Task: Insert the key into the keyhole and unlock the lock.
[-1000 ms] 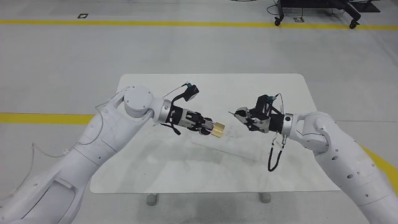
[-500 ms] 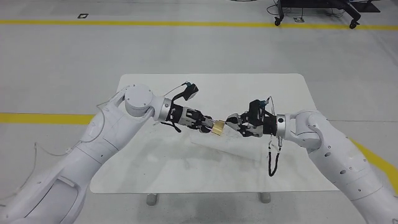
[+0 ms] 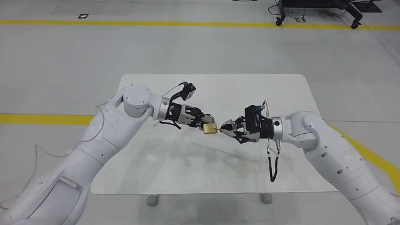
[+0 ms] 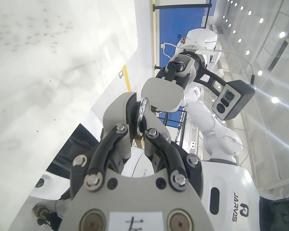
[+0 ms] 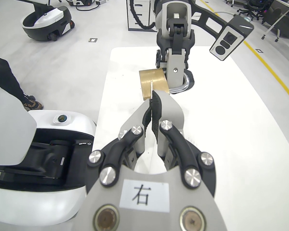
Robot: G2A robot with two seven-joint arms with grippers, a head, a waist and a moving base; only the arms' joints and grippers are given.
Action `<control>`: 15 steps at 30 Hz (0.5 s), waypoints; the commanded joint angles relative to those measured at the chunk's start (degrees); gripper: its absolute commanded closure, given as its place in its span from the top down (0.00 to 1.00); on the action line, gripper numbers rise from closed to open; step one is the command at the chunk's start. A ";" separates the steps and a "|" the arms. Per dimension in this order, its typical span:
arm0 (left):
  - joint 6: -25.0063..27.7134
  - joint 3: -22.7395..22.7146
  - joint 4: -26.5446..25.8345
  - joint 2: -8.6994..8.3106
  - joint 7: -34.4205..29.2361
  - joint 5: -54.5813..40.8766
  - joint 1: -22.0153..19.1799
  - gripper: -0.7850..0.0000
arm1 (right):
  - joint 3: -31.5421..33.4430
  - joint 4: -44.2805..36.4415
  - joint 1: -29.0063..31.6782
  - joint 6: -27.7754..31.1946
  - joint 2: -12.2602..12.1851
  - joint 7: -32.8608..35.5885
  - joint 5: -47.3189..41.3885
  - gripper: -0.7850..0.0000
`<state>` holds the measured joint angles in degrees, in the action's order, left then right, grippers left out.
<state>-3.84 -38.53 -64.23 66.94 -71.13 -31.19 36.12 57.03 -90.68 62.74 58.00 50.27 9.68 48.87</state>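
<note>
Brass lock (image 5: pixel 154 80), blocky and flat-faced, with a polished steel shackle (image 5: pixel 183 86), is held clear of the table (image 3: pixel 281 94) over its middle. The left tool (image 4: pixel 138 114) is clamped on the shackle, its ribbed black rubber faces closed to the bar's thickness. The right tool (image 5: pixel 153 102) is pinched almost flat on the key (image 5: pixel 151 86), a thin pale blade seen edge-on.

Governing relation: the lock lies straight ahead of the right tool. The blade's long axis runs along the line between the two tools, and its tip meets the brass end face turned toward that tool. Depth of entry cannot be told.

Assessment: the right arm must push along that axis, then twist, while the left only braces. Risk: the smooth round shackle may swivel in its grip under torque.
</note>
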 commanded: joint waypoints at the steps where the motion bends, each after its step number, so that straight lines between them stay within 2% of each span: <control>1: -0.83 -0.23 0.92 0.18 -1.38 -1.69 0.12 0.00 | 0.86 0.41 0.00 0.00 -0.14 -0.51 -0.13 0.00; 5: -1.81 -0.77 4.28 0.96 -4.81 -7.81 0.47 0.00 | 4.60 -0.23 1.41 0.00 -0.94 -1.39 0.73 0.00; 10: -4.61 0.95 8.78 2.63 -7.38 -10.50 -0.84 0.00 | 11.28 -3.71 5.59 0.00 -2.53 -1.92 2.20 0.00; 13: -7.12 2.42 11.18 3.77 -8.54 -11.20 -1.79 0.00 | 13.96 -6.22 8.01 -1.30 -3.39 2.63 5.09 0.00; 15: -8.87 3.43 12.96 4.58 -9.67 -11.64 -2.49 0.00 | 14.07 -6.66 8.24 -1.66 -3.45 3.31 5.15 0.00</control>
<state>-11.71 -35.62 -52.24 71.14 -80.14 -42.61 33.93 71.16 -97.47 71.04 56.38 46.81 13.13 54.12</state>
